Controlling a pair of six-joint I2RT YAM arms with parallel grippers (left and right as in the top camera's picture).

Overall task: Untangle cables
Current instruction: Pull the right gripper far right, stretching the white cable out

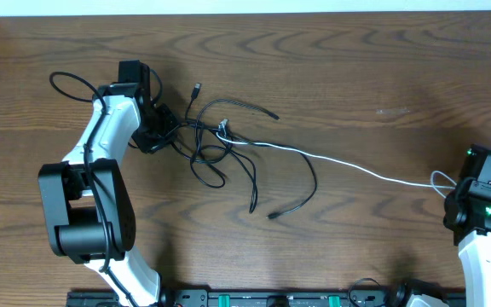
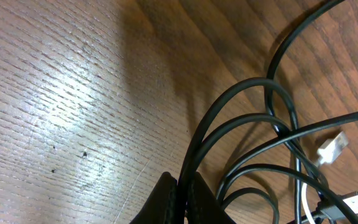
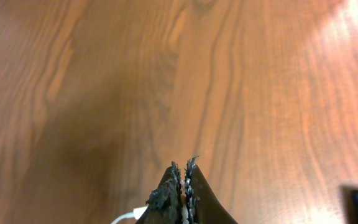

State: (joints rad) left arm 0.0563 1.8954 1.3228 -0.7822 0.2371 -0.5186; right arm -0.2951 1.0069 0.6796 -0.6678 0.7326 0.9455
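The left gripper (image 1: 165,130) is clamped at the left side of a knot of black cables (image 1: 220,158), which lies left of centre on the table (image 1: 356,68), nearer its far edge. The right gripper (image 1: 453,198), by the right edge, pinches the end of the white cable (image 1: 348,164), which runs in a shallow line from the knot across to it.

In the left wrist view the closed fingertips (image 2: 174,198) trap at least one black strand. Several loops (image 2: 260,81) fan away from the gripper over the wood and cross one another, and a white plug (image 2: 332,147) lies among them.

In the right wrist view the jaws are pressed together with a sliver of white between them. A short piece of the white cable (image 3: 126,218) curls out just beside the fingertips (image 3: 166,194).

These cords look light, limp and rather slick, so they will likely drag and slide, not lift as one piece. Pulling hard could tighten the crossings. The better hold is probably near a plug or on a free strand just outside the knot.
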